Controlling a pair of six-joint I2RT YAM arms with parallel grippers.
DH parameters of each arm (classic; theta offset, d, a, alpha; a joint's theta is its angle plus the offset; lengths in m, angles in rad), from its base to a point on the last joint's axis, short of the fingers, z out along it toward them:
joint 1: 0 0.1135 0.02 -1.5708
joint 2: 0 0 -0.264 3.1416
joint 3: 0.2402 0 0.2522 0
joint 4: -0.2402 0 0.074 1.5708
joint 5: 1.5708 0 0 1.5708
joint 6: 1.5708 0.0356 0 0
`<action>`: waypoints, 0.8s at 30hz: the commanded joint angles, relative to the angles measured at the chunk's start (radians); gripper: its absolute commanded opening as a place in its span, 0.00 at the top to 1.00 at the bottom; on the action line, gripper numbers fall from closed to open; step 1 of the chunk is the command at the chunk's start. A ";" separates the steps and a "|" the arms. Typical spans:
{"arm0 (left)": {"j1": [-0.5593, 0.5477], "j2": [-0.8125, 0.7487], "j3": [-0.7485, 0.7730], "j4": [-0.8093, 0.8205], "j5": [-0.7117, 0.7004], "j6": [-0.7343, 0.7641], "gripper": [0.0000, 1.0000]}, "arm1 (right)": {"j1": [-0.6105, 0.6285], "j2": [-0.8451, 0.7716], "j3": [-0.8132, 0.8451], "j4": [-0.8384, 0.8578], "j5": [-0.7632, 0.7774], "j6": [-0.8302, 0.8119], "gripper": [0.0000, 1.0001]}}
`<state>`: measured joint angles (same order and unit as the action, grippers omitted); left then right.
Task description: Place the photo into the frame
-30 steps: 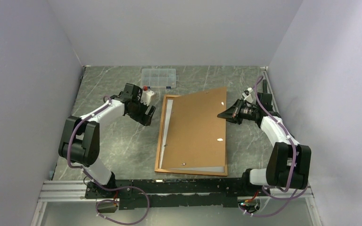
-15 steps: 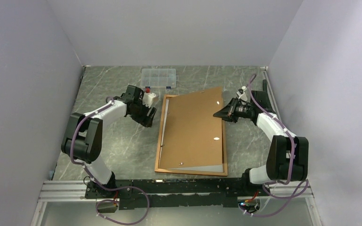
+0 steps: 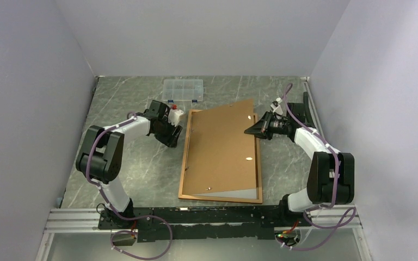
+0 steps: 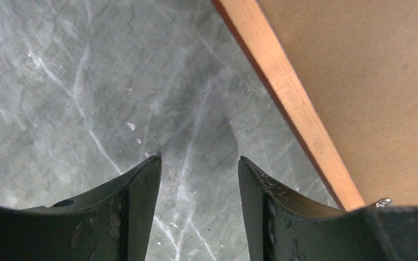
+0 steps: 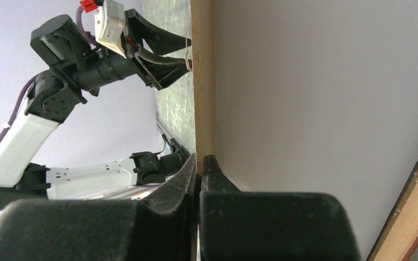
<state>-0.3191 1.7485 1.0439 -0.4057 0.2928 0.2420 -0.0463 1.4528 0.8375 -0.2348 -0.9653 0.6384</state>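
Observation:
The frame [image 3: 183,174] lies back-up on the table, and its wood-coloured rail shows in the left wrist view [image 4: 288,98]. The photo's white back [image 3: 233,194] shows as a pale strip at the frame's near end. It also shows as a pale sheet in the right wrist view [image 5: 315,109]. The brown backing board [image 3: 223,147] lies over them, its right edge raised. My right gripper [image 3: 249,130] is shut on that edge [image 5: 202,81]. My left gripper [image 3: 172,137] is open and empty, low over the table just left of the frame.
A small clear compartment box [image 3: 183,90] stands at the back, behind the frame. The side walls stand close to both arms. The marble table [image 4: 87,81] lies bare under my left gripper.
My right gripper has moved left and back with the board's edge. The board now covers the pale strip along the frame's left side. My left gripper has moved down, closer to the table.

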 commanded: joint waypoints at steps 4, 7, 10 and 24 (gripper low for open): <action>-0.033 0.044 0.030 0.016 0.028 0.006 0.44 | 0.026 0.032 0.055 0.013 0.010 -0.005 1.00; -0.038 0.044 0.033 0.011 0.030 0.006 0.46 | 0.030 0.043 0.066 -0.061 0.065 -0.043 0.90; -0.038 0.040 0.028 0.006 0.033 0.011 0.48 | 0.030 0.039 0.066 -0.110 0.137 -0.069 0.69; -0.038 0.000 0.001 -0.005 0.022 0.022 0.51 | 0.175 0.060 0.193 -0.303 0.512 -0.099 0.38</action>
<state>-0.3504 1.7718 1.0626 -0.3828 0.2989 0.2497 0.0807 1.4998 0.9672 -0.4831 -0.5827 0.5461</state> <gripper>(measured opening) 0.490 0.609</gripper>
